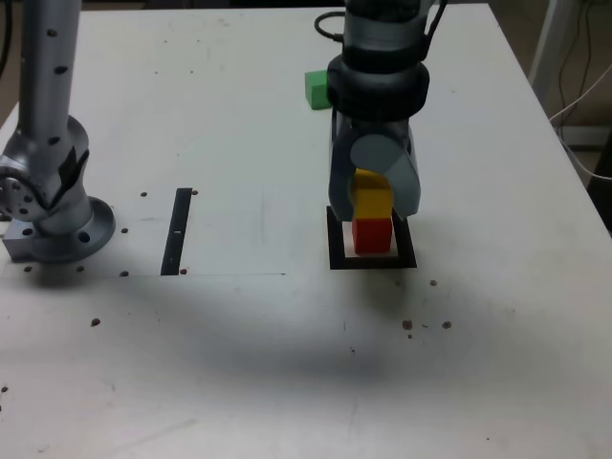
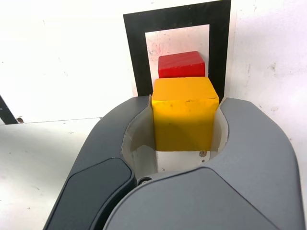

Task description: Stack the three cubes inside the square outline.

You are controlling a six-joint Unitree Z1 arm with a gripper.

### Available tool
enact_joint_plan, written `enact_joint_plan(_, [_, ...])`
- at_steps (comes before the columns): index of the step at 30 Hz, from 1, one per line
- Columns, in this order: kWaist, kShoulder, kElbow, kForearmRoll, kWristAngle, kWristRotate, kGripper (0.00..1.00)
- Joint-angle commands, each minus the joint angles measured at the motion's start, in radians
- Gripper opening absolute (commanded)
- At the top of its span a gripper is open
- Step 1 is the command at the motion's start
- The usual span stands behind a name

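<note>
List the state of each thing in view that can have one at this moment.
Grey robot gripper: shut on the yellow cube.
Small yellow cube: held in the jaws, over the red cube; contact between them unclear.
Small red cube: sitting on the pale centre inside the outline.
Small green cube: loose on the white table, behind the gripper, unstacked.
Thick black square outline: flat on the table.

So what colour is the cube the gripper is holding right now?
Yellow. The cube clamped in the gripper shows best in the wrist view.
</note>
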Motion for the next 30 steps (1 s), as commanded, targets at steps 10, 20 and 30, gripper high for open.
enact_joint_plan(10, [0.004,0.027,0.021,-0.037,-0.002,0.002,0.26])
enact_joint_plan(20, [0.018,0.029,0.056,-0.068,-0.012,0.019,0.98])
enact_joint_plan(30, [0.021,0.003,0.067,-0.068,0.002,0.022,0.99])
